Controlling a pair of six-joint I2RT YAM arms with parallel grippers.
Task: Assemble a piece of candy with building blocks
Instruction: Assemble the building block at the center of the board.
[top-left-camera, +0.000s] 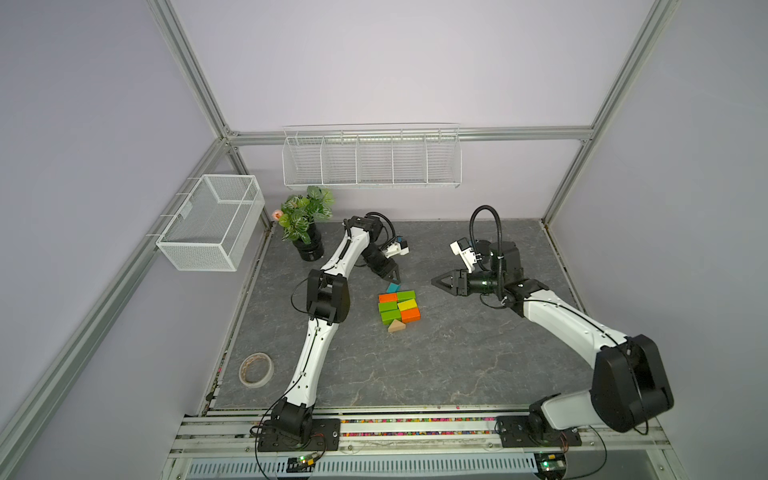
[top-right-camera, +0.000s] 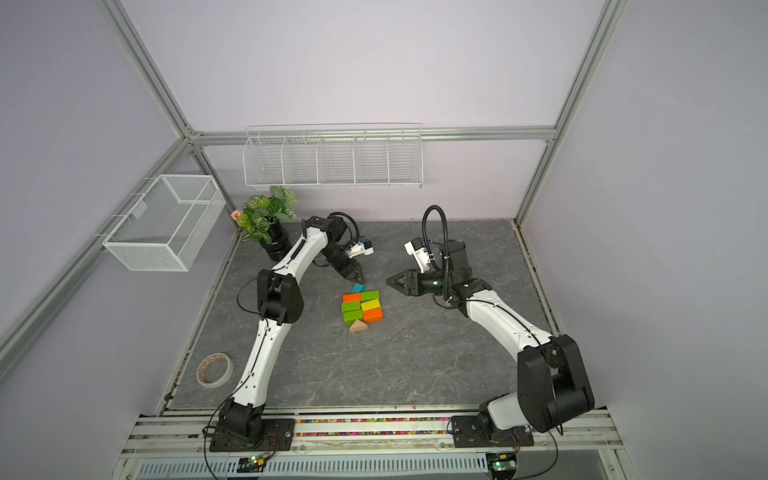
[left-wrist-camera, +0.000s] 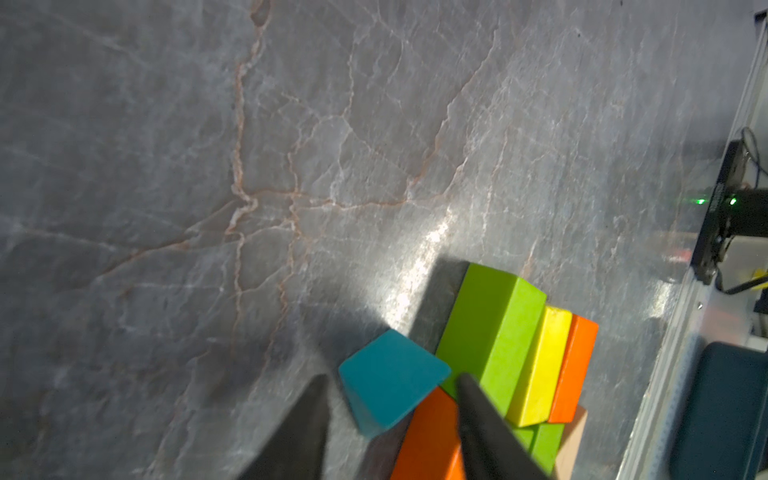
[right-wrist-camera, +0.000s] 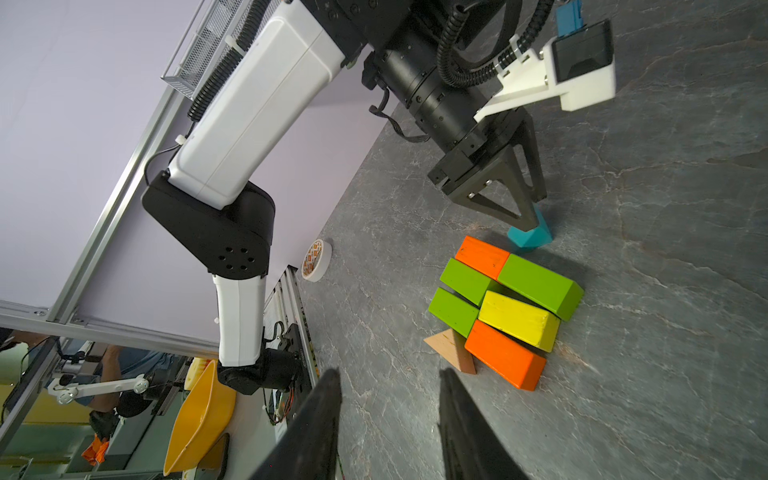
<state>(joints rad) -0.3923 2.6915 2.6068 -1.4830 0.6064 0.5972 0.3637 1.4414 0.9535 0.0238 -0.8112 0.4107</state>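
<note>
Lilac-walled cell framed in aluminium rails, with a grey veined bench (top-left-camera: 457, 365) as its floor. Against the back wall, a white wire rack (top-left-camera: 370, 156). On the left wall, a mesh basket (top-left-camera: 212, 222). In the far left corner of the bench, a potted plant (top-left-camera: 307, 220). Just inside the bench's left edge, a roll of tape (top-left-camera: 256, 370).

At mid-bench in both top views, the piece of candy (top-left-camera: 399, 306), lying flat as three rows of two bricks:
- Far row: far orange brick (top-left-camera: 387, 297) beside far green brick (top-left-camera: 406, 295).
- Middle row: middle green brick (top-left-camera: 387, 306) beside yellow brick (top-left-camera: 407, 304).
- Near row: near green brick (top-left-camera: 390, 316) beside near orange brick (top-left-camera: 410, 314).

Rows a little staggered in the right wrist view, not flush. Tan triangle (top-left-camera: 397, 327) tucked against the near row, touching it. Teal triangle (top-left-camera: 392, 287) at the far end, hard by the seam between the far orange and far green bricks. Touching them or not: cannot tell.

Left pincer (top-left-camera: 395, 279) angled down over the teal triangle, fingers spread to either side of it. In the left wrist view, a sliver of bench between one finger (left-wrist-camera: 309, 415) and the teal face, with no clamp on the block.

Right pincer (top-left-camera: 434, 282) level above the bench, to the right of the candy and apart from it, tips pointing toward it. Fingers spread in the right wrist view, with only bare bench between them.
</note>
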